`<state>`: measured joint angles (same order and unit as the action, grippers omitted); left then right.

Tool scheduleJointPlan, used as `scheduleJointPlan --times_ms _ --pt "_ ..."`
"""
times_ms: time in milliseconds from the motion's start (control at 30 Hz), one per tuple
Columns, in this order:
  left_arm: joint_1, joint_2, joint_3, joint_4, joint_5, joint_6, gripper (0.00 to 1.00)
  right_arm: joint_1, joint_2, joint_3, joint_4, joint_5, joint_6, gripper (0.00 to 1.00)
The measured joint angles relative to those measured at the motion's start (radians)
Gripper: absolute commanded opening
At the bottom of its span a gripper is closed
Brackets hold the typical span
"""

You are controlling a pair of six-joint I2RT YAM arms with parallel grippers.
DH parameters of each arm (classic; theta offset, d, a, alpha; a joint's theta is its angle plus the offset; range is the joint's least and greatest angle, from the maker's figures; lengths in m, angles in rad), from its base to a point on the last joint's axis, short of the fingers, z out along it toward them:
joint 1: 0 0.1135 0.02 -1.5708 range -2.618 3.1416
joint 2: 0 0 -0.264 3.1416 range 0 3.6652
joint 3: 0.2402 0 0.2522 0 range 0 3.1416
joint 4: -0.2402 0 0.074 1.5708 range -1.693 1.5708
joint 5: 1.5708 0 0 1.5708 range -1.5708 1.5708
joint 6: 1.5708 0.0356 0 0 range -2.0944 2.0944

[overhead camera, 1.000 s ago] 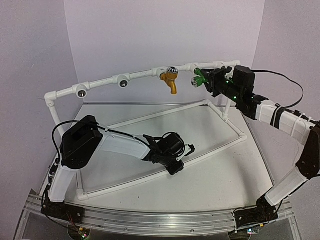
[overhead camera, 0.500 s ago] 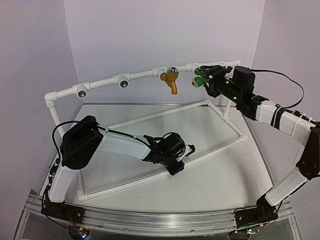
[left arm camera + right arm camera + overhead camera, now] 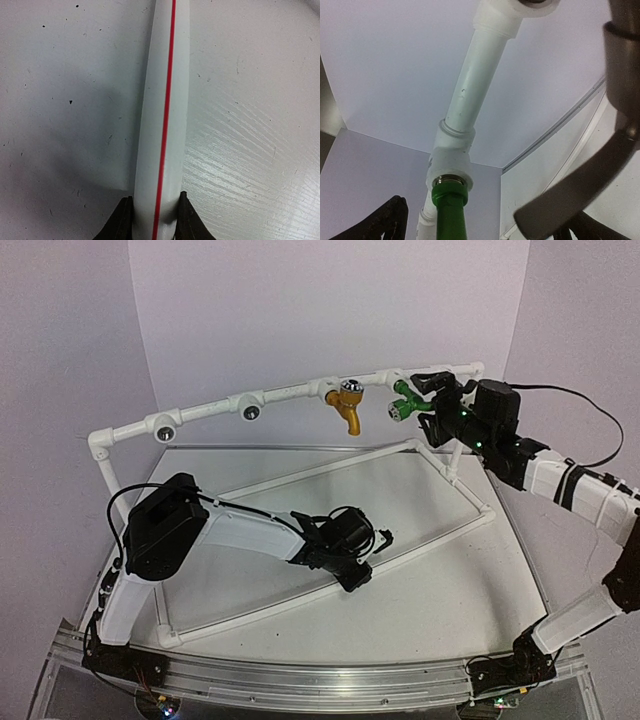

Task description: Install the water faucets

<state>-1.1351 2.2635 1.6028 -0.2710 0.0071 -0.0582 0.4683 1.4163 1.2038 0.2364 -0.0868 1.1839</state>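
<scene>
**Faucet Installation: Tool and Part Status**

Left tool (image 3: 155,222): closed on the red-striped pipe (image 3: 161,110). In the left wrist view both fingertips (image 3: 121,221) press against the pipe's sides. This pipe is the low rail of the white pipe frame (image 3: 200,408) and lies on the desk (image 3: 450,580). The grip point is near the middle of the desk, toward the near edge.

Right tool (image 3: 428,400): wide open and holding nothing. It is raised at the frame's top rail, above the far right corner of the desk. In the right wrist view its fingers (image 3: 375,224) stand on either side of the green faucet (image 3: 449,216), well apart from it.

Green faucet: seated in a white tee fitting (image 3: 450,162) on the top rail, with a metal ring showing at the joint.

Mustard-yellow faucet (image 3: 347,405): mounted on the same rail, just left of the green one, above the far edge of the desk, spout pointing down.

Two silver-centred sockets (image 3: 165,427) sit on the left part of the rail, toward the far left corner.
</scene>
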Motion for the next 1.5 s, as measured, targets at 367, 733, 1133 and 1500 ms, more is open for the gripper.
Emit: scheduleJointPlan --times_ms 367,733,1133,1500 --pt "0.006 0.000 0.001 0.000 0.018 -0.004 0.00 0.010 -0.127 -0.063 -0.089 0.024 -0.053 0.98" --pt "0.006 0.000 0.001 -0.001 0.020 -0.005 0.00 0.010 -0.206 0.253 -0.500 -0.036 -0.741 0.93" --pt "0.008 0.005 0.010 -0.011 0.027 -0.005 0.00 0.045 -0.253 0.391 -0.809 -0.018 -1.967 0.92" --pt "0.010 0.011 0.021 -0.025 0.036 -0.004 0.00 0.237 -0.225 0.222 -0.704 0.256 -2.559 0.86"
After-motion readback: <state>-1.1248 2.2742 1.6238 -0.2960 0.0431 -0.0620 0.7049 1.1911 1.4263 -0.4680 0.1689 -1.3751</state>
